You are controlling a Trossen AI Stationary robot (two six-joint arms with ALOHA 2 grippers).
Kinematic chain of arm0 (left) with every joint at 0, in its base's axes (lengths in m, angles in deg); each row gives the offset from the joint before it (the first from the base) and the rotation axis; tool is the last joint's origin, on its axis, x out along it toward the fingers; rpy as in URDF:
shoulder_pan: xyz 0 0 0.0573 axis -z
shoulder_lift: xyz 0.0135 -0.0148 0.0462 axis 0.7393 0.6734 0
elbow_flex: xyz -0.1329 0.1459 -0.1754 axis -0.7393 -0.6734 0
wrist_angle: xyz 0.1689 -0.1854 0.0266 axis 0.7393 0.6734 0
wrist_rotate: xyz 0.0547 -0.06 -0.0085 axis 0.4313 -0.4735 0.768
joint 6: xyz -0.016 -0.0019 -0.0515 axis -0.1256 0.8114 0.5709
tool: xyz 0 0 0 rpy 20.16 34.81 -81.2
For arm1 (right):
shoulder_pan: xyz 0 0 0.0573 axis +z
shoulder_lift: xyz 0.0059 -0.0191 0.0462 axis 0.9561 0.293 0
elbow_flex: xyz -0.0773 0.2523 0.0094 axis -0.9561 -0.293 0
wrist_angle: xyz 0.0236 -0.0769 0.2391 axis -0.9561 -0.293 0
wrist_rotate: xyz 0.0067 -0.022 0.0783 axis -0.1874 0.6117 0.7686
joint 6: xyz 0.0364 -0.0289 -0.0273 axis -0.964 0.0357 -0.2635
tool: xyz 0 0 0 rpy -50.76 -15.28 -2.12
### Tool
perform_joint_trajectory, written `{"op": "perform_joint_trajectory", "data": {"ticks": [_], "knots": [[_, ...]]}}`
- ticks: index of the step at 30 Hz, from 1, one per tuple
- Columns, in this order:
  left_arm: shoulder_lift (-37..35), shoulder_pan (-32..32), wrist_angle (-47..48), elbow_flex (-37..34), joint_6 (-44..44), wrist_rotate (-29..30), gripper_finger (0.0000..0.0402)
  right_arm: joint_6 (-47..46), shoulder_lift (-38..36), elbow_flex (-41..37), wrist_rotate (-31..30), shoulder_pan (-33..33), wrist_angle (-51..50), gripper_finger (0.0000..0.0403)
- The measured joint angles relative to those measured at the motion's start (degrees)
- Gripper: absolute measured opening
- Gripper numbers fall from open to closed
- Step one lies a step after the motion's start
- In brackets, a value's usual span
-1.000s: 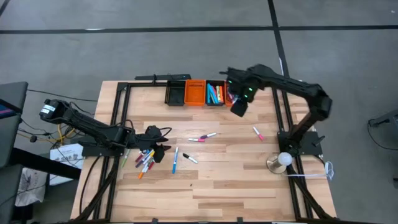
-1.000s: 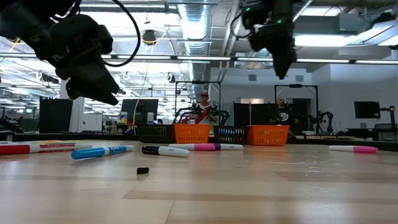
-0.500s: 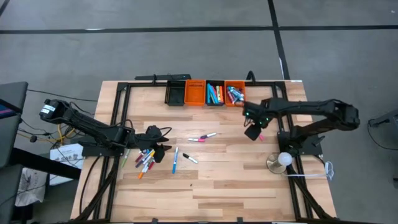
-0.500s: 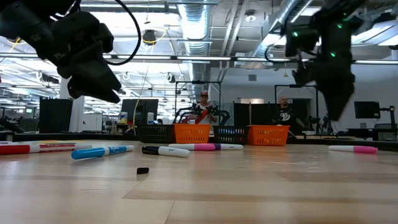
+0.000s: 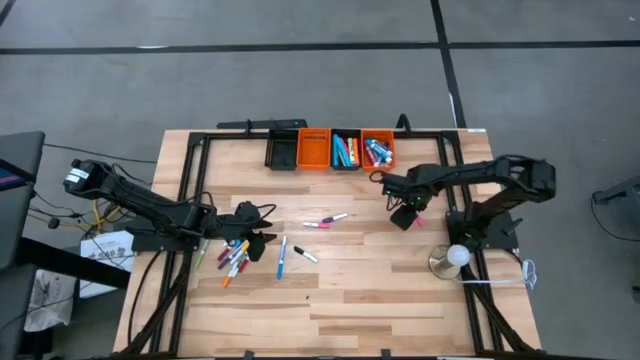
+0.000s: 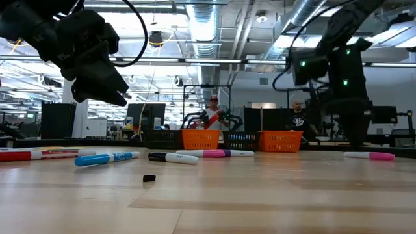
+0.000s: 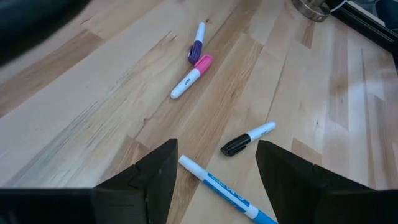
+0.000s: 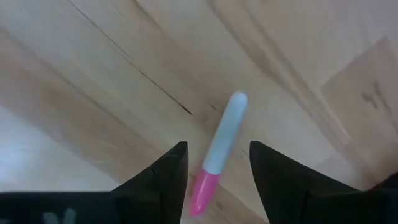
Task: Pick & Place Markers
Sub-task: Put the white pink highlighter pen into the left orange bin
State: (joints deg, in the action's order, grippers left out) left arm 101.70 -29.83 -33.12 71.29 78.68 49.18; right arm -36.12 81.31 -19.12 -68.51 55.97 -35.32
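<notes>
**Right gripper over a lone pink marker, left gripper above the marker pile**

I see the right gripper (image 8: 214,168) low over the table (image 5: 380,290), at about 2 o'clock from table centre. Its fingers are spread, and a pink-and-white marker (image 8: 219,148) lies flat on the wood in the gap between them, not pinched.

I see the left gripper (image 7: 214,171) at about 9 o'clock from centre, raised above the table with fingers spread and holding nothing. A blue marker (image 7: 227,198) lies just ahead of it, with a black-capped white marker (image 7: 247,138) beside that and a pink-capped and a purple-capped one farther on.

A cluster of markers (image 5: 232,258) lies by the left gripper. More markers stand in the bins (image 5: 330,150) at 12 o'clock.
</notes>
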Motion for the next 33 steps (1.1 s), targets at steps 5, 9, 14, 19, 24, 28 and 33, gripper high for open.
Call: {"op": "perform_joint_trajectory", "data": {"ticks": [5,9,14,19,24,28,33], "knots": [[0.0,0.0,0.0,0.0,0.0,0.0,0.0214,1.6,6.3,0.3,0.1,-0.5,-0.4,0.0162],[0.0,0.0,-0.2,0.0,0.0,0.0,0.0214,4.4,9.5,0.8,1.5,-1.3,-0.2,0.0157],[0.0,0.0,-0.3,0.0,0.0,0.0,0.0214,7.3,8.9,0.7,5.0,-1.8,1.0,0.0104],[0.0,0.0,-0.3,0.0,0.0,0.0,0.0214,7.4,5.3,0.5,5.6,-1.8,1.9,0.0023],[0.0,0.0,-0.4,0.0,0.0,0.0,0.0214,7.4,2.7,0.8,7.1,-1.5,3.1,0.0035],[0.0,0.0,-0.4,0.0,0.0,0.0,0.0214,8.0,1.0,1.0,11.2,-0.2,3.1,0.0041],[0.0,0.0,-0.4,0.0,-0.1,0.0,0.0214,9.1,-1.1,4.2,12.0,1.9,7.1,0.0018]]}}
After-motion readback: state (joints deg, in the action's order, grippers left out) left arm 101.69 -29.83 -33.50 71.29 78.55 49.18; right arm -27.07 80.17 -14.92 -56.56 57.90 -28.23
